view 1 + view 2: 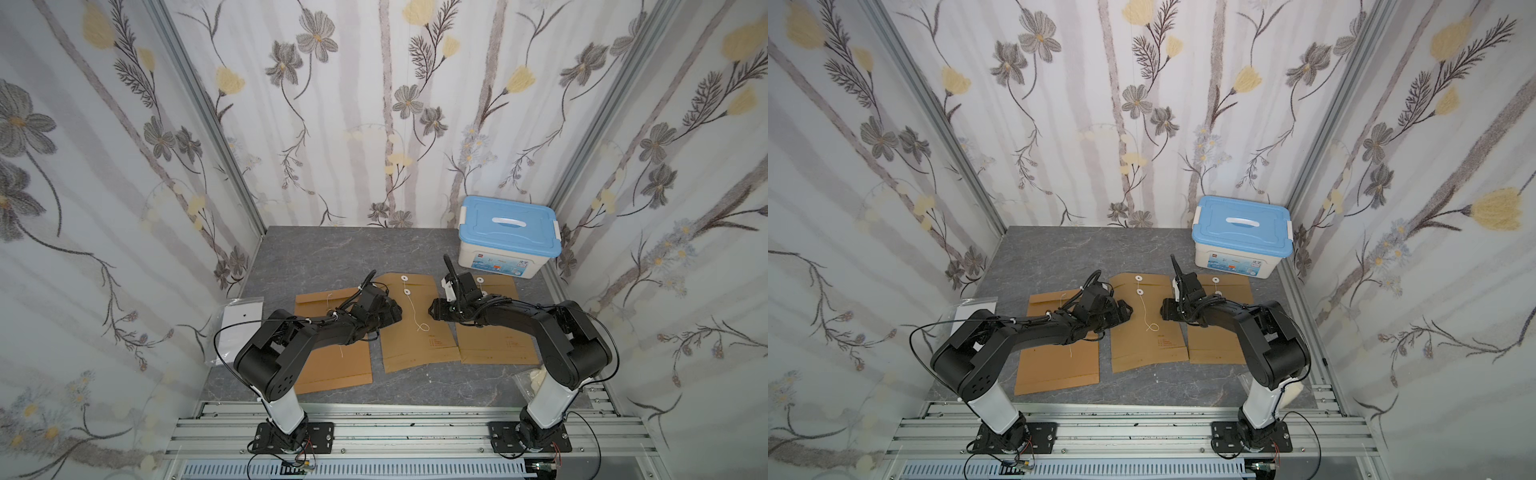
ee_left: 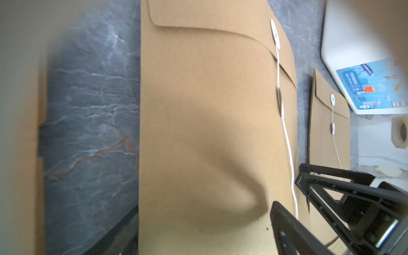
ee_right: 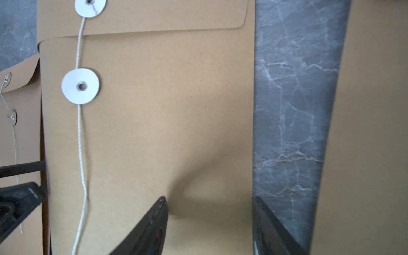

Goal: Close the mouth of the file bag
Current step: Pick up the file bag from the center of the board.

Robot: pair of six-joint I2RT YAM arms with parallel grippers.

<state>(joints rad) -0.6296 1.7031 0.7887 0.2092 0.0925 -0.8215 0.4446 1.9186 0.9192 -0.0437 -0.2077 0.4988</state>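
Top views, box: you see a white box [image 1: 509, 257] with a blue lid on the grey table [image 1: 324, 257]; every place below is told from it.
Top views, file bag: the file bag [image 1: 419, 345] lies flat in front of the box and to its left. It is the middle one of three brown bags. The right bag [image 1: 494, 345] lies straight in front of the box, and the left bag [image 1: 332, 370] is farthest from it.
Top views, string: a white string [image 1: 422, 327] trails loose down the file bag and ends in a small loop.
Top views, grippers: your left gripper [image 1: 397, 312] and right gripper [image 1: 433, 309] face each other low over the file bag, tips apart, the right one nearer the box.
Left wrist, fingers: the left fingers [image 2: 287, 229] stand wide apart and grip nothing. One is over the paper beside the string. The other is blurred, over the table past the bag's edge away from the box.
Right wrist, fingers: the right fingers [image 3: 154, 223] stand partly apart and grip nothing. One is over the paper, the other at the bag's edge nearer the box.
Right wrist, flap: the flap [image 3: 165, 17] lies folded down. The string runs from the upper disc [image 3: 90, 6] past the lower disc [image 3: 80, 86].
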